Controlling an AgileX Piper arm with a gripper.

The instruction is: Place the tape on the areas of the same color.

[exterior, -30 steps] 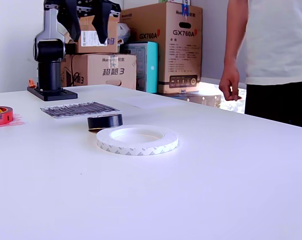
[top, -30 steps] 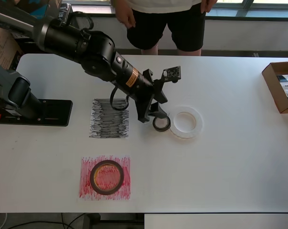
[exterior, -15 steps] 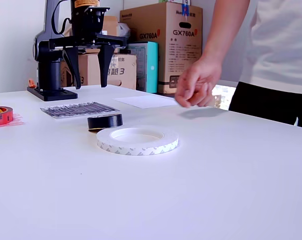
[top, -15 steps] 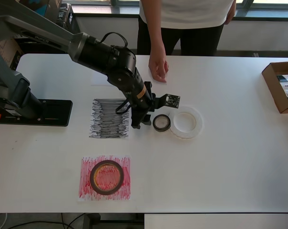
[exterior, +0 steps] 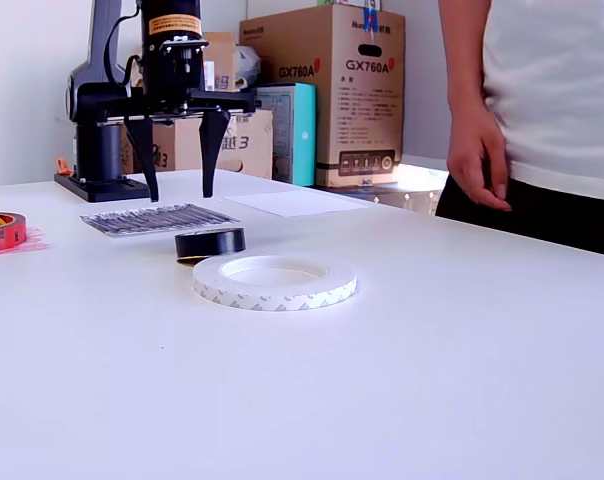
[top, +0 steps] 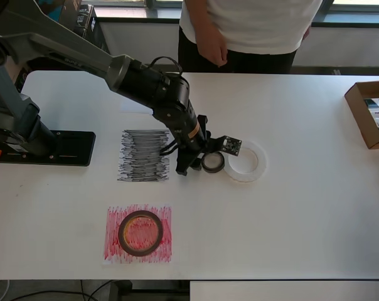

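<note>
Claw (exterior: 179, 188): black fingers spread apart, gripping nothing, hanging above the counter (exterior: 402, 330).
Small black tape roll (exterior: 210, 243): beside the wide white tape ring (exterior: 274, 279).

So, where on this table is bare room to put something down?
Bare: the wide stretch between the white tape ring and the cardboard box, and the front edge beside the red sheet. Crowded: the middle, where the open gripper, black roll and black sheet sit close.

Small black roll (top: 213, 162) flat beside wide white ring (top: 244, 160); dark-red roll (top: 140, 232) flat on red sheet (top: 113, 216); black sheet (top: 143, 155) and white sheet (exterior: 294, 203) bare.
</note>
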